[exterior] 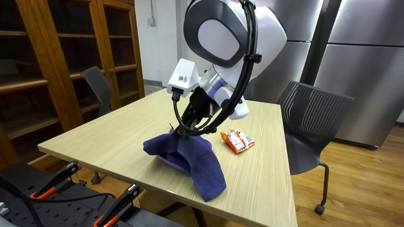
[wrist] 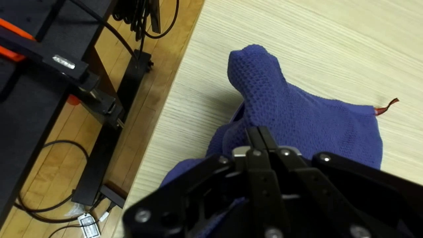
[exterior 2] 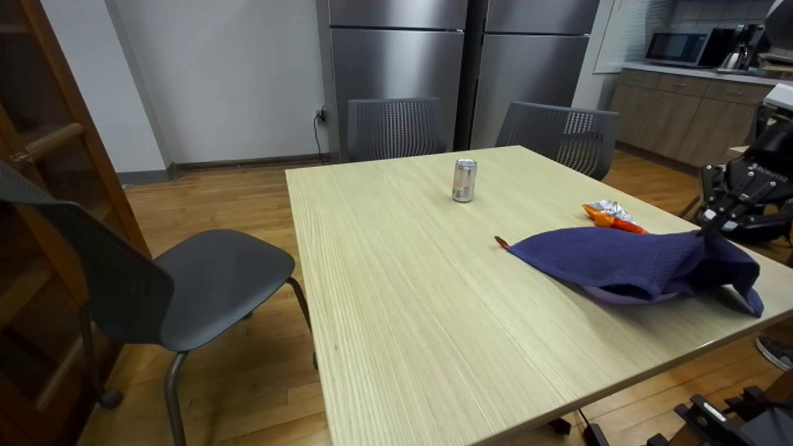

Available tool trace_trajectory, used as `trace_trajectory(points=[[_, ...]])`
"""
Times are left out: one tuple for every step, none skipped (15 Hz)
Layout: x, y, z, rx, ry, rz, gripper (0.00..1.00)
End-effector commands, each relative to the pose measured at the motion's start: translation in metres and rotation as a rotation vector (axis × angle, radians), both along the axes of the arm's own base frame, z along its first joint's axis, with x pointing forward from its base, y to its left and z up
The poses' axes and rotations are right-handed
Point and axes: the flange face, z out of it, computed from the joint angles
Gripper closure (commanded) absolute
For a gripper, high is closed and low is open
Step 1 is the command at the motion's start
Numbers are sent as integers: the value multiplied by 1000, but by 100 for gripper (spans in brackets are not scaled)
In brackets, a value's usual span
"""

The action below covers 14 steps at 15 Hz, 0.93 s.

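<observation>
Stainless-steel refrigerators (exterior 2: 396,87) lined the back in both exterior views, a glass-doored wooden cabinet (exterior: 91,67) ran down the left, and a pale wood-grain tabletop (exterior 2: 396,279) stretched out in front. Slung across a lilac dish (exterior 2: 619,297), lower right of an exterior view, was the purple waffle-weave towel (wrist: 317,129)! Right on it was the claw (wrist: 258,130), fingers together, tips touching the towel just below the centre of the wrist view; whether a fold was pinched between them, you couldn't tell. Out at the right of that view, a reddish tag (wrist: 386,107) poked from the towel's corner. Near the towel lay an orange-and-silver snack packet (exterior: 239,141), and well apart, a silver can (exterior 2: 464,180) stood upright at upper centre of an exterior view.
</observation>
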Motion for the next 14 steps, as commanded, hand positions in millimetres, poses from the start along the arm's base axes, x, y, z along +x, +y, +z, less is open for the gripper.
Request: trace_trajectory(points=[[9,-14,-4,42,63,-38,100],[11,-14,-6,42,76,-42,100],[14,-15,-8,48,85,-42,100],[16,-15,-11,52,93,-44,100],[19,-15,-14,51,104,-43,100],[21,-14,-16,55,111,-41,100],[23,-14,-18,60,116,-38,100],[25,-13,-20,62,123,-36,100],[28,-12,-22,60,131,-31,100],[30,-12,-25,62,138,-27,100],[32,-10,-27,62,147,-22,100],[34,-9,-29,62,153,-18,100],[36,-7,-31,63,158,-13,100],[38,-6,-33,63,161,-10,100]])
